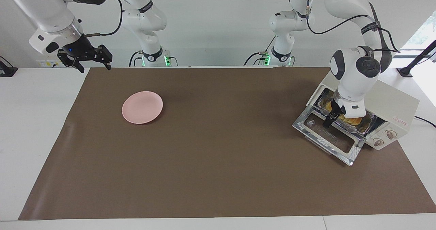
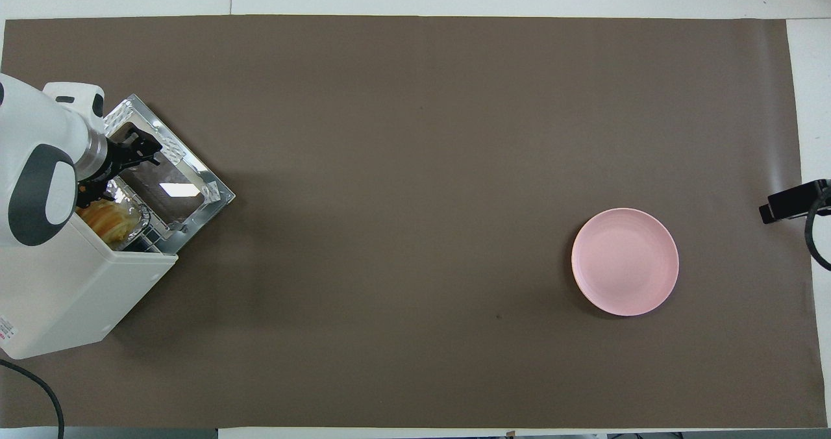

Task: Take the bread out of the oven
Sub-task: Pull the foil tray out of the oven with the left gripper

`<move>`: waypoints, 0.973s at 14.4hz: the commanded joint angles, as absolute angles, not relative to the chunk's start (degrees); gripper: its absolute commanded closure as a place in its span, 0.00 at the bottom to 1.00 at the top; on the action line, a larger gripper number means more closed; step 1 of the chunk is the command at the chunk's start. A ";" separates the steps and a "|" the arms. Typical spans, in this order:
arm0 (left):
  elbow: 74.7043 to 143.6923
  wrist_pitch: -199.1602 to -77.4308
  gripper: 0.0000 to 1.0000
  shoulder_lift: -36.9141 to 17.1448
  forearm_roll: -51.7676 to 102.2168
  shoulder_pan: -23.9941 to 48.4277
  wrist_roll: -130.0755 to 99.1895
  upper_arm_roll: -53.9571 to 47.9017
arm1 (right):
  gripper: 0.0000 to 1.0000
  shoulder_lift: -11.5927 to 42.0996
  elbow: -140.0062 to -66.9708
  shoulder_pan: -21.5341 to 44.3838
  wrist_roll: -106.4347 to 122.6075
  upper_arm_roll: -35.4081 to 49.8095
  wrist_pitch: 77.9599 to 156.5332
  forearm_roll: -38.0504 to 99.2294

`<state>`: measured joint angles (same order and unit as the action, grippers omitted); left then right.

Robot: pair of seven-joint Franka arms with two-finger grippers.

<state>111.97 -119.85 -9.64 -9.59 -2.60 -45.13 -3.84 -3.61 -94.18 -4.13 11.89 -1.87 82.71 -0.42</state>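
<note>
Golden bread (image 1: 354,121) lies in oven (image 1: 391,104) under left tool (image 1: 332,118).

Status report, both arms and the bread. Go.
Left gripper open, low at the oven mouth over its dropped door. Right gripper open, waiting by table edge. Bread in foil tray, not gripped.

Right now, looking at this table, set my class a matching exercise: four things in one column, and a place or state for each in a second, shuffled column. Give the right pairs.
Things
1. bread
2. oven door
3. pink plate
4. right gripper

Places or states
A. folded down, open
B. raised over the table edge at the right arm's end, waiting
C. in a foil tray in the oven mouth, under the left gripper
D. bare on the brown mat

Pairs: 1-C, 2-A, 3-D, 4-B
</note>
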 commanded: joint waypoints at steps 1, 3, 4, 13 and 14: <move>115.48 -122.95 0.33 -8.44 -10.63 -3.08 -45.88 -3.96 | 0.00 -3.60 -93.96 -4.40 12.74 -1.58 82.00 -0.97; 115.66 -122.96 0.77 -8.44 -10.81 -2.90 -44.31 -3.96 | 0.00 -3.60 -94.04 -4.39 12.66 -1.58 82.09 -0.97; 115.66 -122.96 0.96 -8.44 -11.16 -2.90 -41.95 -3.96 | 0.00 -3.60 -93.96 -4.48 12.74 -1.58 82.09 -0.88; 103.03 -120.85 1.00 -13.53 -14.86 11.92 -34.63 -4.39 | 0.00 -3.78 -94.48 -5.01 12.92 -1.76 82.18 -0.62; 100.48 -120.15 1.00 -14.49 -13.98 15.43 -34.63 -4.39 | 0.00 -3.78 -94.57 -5.01 12.75 -1.76 82.53 -0.62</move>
